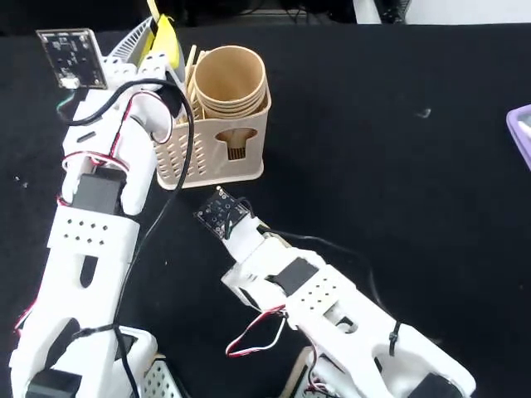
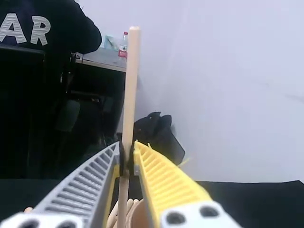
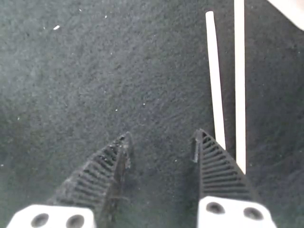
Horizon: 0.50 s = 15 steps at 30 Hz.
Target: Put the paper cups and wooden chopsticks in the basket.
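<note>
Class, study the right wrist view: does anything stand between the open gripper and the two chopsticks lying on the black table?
Nothing visible does. The right gripper hangs open over the black table, and the two chopsticks lie close beside one of its fingers, with nothing between.

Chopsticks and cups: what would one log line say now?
left gripper: shut on chopstick by basket | right gripper: open beside two chopsticks | paper cups: in basket
</note>
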### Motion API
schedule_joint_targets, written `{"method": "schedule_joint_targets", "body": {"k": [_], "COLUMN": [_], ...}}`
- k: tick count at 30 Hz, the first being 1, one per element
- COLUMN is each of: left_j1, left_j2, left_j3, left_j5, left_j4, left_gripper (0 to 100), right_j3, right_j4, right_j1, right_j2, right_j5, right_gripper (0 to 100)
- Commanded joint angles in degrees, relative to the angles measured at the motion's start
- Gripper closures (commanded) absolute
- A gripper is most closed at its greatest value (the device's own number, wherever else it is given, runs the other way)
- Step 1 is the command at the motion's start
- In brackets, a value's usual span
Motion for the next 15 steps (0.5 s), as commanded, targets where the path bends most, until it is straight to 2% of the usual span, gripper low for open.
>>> {"method": "schedule_joint_targets", "body": {"k": [1, 4, 10, 15], "left_j1": [-0.66, -2.51, -6.46, -11.74], "left_j2": [0.0, 0.0, -0.09, -4.13], "left_j3": [-0.31, -2.77, -13.05, -23.69], "left_j5": [-0.09, 0.0, 0.0, 0.0], "left_j4": [-0.79, 5.1, 23.47, 42.99], "left_gripper": [88, 80, 81, 81], "right_j3": [-0.31, -0.31, -0.31, -0.66], "right_j4": [-0.97, -0.97, -0.97, -0.35], "right_j1": [0.88, 0.88, 0.88, 0.97], "right_j2": [-1.98, -1.98, -1.98, -2.07], "right_j5": [0.53, 0.53, 0.53, 0.53], "right_gripper": [78.6, 78.6, 78.6, 78.3]}}
